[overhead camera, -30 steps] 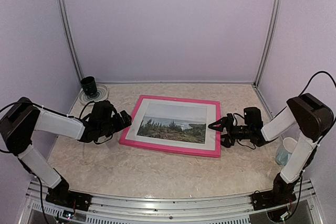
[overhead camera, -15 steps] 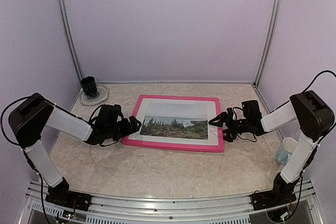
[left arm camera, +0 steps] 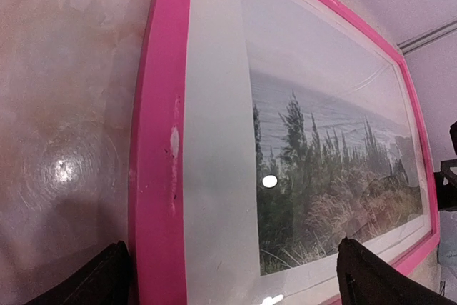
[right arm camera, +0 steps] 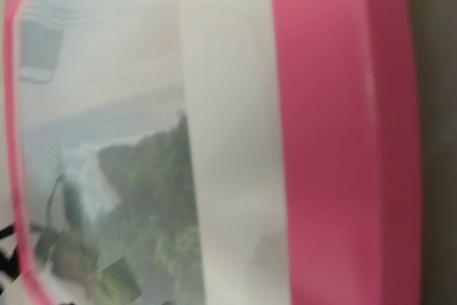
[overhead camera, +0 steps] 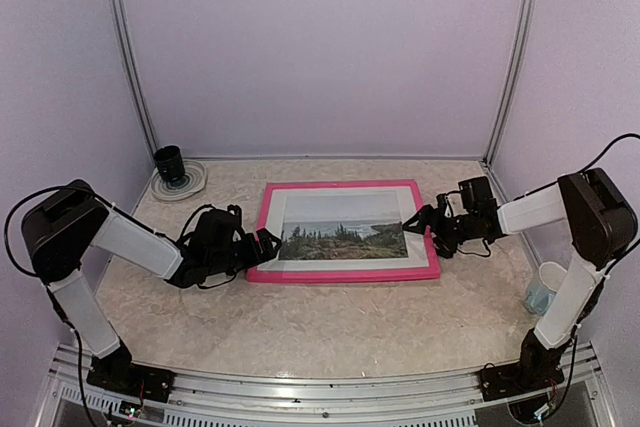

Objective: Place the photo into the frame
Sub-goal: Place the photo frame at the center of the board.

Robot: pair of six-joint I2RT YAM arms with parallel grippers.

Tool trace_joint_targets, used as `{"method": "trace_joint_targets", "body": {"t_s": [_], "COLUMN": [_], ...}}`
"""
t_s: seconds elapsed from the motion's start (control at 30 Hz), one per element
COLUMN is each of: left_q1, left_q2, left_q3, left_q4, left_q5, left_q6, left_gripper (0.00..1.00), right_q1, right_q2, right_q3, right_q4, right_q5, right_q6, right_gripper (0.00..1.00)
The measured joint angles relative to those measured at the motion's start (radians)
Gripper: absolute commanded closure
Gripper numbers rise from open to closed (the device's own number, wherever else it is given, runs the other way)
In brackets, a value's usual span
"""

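The frame [overhead camera: 345,274] is lying flat mid-table, the photo [overhead camera: 345,238] showing inside it. The left gripper [overhead camera: 266,244], jaws spread, is flanking its left edge; the right gripper [overhead camera: 422,223], seemingly released too, its right. I'd be nudging evenly from both sides, gently.

A pale beige, marbled table [overhead camera: 330,322] fills the floor of the booth. In its far left corner a small dark cup [overhead camera: 169,163] stands upright on a round, clear, ribbed dish [overhead camera: 192,183]. At the near right a pale cup [overhead camera: 543,289] with a bluish tint stands close to the right wall. A white mat border [left arm camera: 214,141] lies flat in the middle of the table. Plain lilac walls [overhead camera: 320,47] close the left, far and right sides, and a thin metal post rises in each far corner, left [overhead camera: 128,57] and right [overhead camera: 513,57]. A ribbed aluminium rail [overhead camera: 320,392] runs along the near edge.
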Motion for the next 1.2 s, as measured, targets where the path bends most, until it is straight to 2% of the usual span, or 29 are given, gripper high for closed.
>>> {"method": "trace_joint_targets", "body": {"t_s": [0.27,0.87,1.0,1.2], "left_q1": [-0.037,0.056,0.071,0.089], "left_q2": [-0.025,-0.081,-0.132,-0.289], "left_q3": [-0.039,-0.021,-0.012,0.069], "left_q4": [0.023,-0.054,-0.119,-0.267], "left_q5": [-0.023,-0.039,-0.047,-0.127], "left_q6": [-0.043,-0.013,0.023,0.142], "left_gripper": [0.01,0.01,0.01,0.01], "right_q1": [-0.003,0.015,0.018,0.018], "right_q2": [0.0,-0.064,-0.099,-0.203], "right_q3": [0.032,0.039,0.039,0.041], "right_q4": [-0.069,-0.228,-0.306,-0.394], "right_q5": [0.062,0.204,0.277,0.401], "right_q6": [-0.067,-0.155,-0.184,-0.261], "right_gripper": [0.06,0.02,0.01,0.01]}}
